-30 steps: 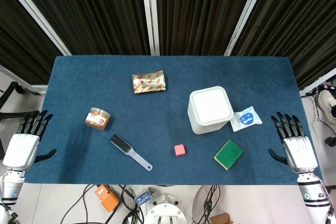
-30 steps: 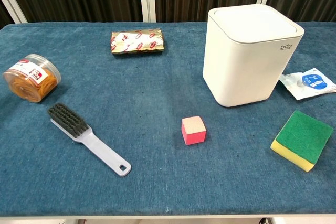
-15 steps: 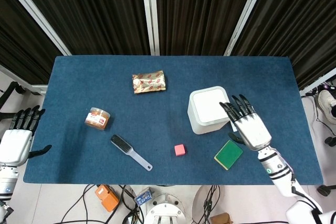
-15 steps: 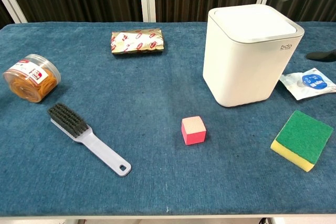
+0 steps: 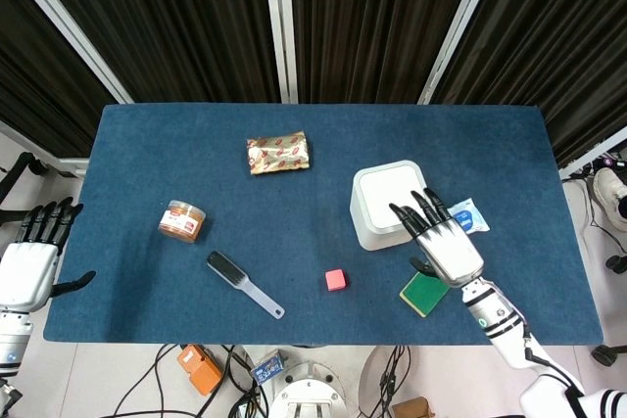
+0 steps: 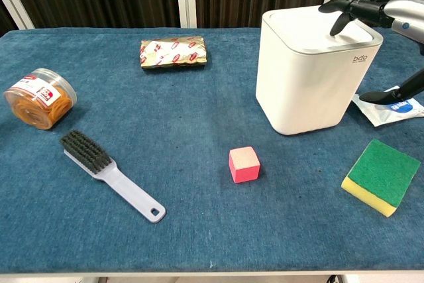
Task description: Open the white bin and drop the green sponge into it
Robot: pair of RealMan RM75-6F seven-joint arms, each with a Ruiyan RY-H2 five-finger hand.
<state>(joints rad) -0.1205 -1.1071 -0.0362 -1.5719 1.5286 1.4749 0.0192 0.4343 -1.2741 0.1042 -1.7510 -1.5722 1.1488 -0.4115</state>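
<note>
White bin stands closed, right hand above it, fingers apart.

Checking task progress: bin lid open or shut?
Shut. The bin lid sits flush in its rim in both views. The right hand hovers over it, fingers spread, holding nothing.

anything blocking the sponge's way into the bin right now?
Yes: the lid. The white bin is closed, with the right hand hovering open over its top. The green sponge lies on the table beside the bin, untouched, with bare cloth between them.
</note>
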